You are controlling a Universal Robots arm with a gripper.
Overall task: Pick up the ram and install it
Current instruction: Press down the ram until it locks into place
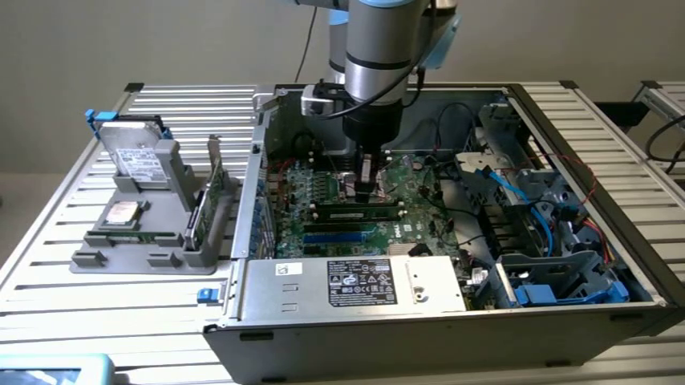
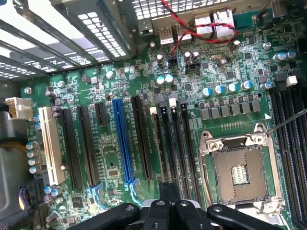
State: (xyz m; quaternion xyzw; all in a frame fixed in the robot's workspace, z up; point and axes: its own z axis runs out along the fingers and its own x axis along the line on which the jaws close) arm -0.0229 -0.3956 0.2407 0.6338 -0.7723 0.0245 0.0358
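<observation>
A thin green ram stick (image 1: 358,214) stands seated in a black slot on the motherboard (image 1: 423,180) inside the open computer case. My gripper (image 1: 367,196) hangs straight down over the stick's middle, its shut tips at or just above the top edge; contact cannot be made out. In the wrist view the gripper (image 2: 168,191) is shut, with nothing showing between the fingers, over the row of long black slots (image 2: 176,143) beside the bare CPU socket (image 2: 237,167). A second green stick (image 1: 134,238) of the same kind lies along the front of the grey holder outside the case.
The grey holder (image 1: 96,261) at the exterior view's left also carries a silver drive (image 1: 137,156) and an upright green card (image 1: 214,200). A power supply (image 1: 354,281) fills the case's near side. A blue slot lies near the stick. Cables and drive cages (image 1: 535,224) crowd the right.
</observation>
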